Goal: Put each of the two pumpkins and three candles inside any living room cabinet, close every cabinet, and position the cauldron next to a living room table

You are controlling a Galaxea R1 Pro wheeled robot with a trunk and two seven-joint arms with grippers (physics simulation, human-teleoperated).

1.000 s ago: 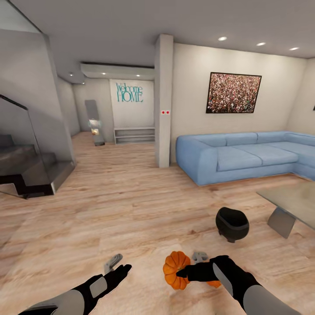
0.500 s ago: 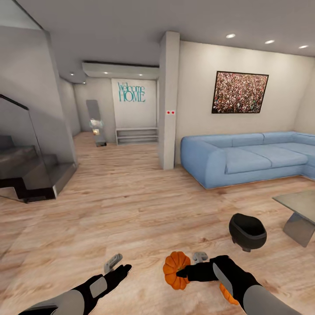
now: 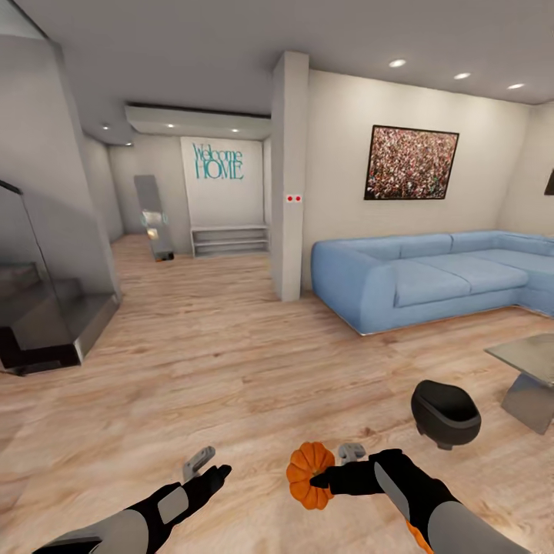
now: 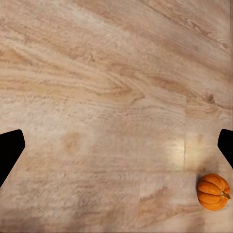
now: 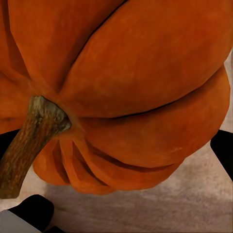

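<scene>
While your right gripper (image 3: 332,468) pinches a pumpkin (image 3: 309,475) at its fingertips, your left gripper (image 3: 206,464) hangs spread and bare over open floor (image 3: 215,369). At 2 o'clock stands the cauldron (image 3: 445,413), near the table (image 3: 531,362) edge.

We look across an open room with pale wood plank flooring (image 3: 208,362).
A grey square pillar (image 3: 289,177) stands at twelve o'clock, a blue corner sofa (image 3: 431,278) at two o'clock below a framed speckled picture (image 3: 411,163). At eleven o'clock a far wall carries teal "Welcome HOME" lettering (image 3: 218,161) above a low shelf (image 3: 229,239). Dark stairs (image 3: 38,327) with a glass side sit at nine o'clock.
</scene>
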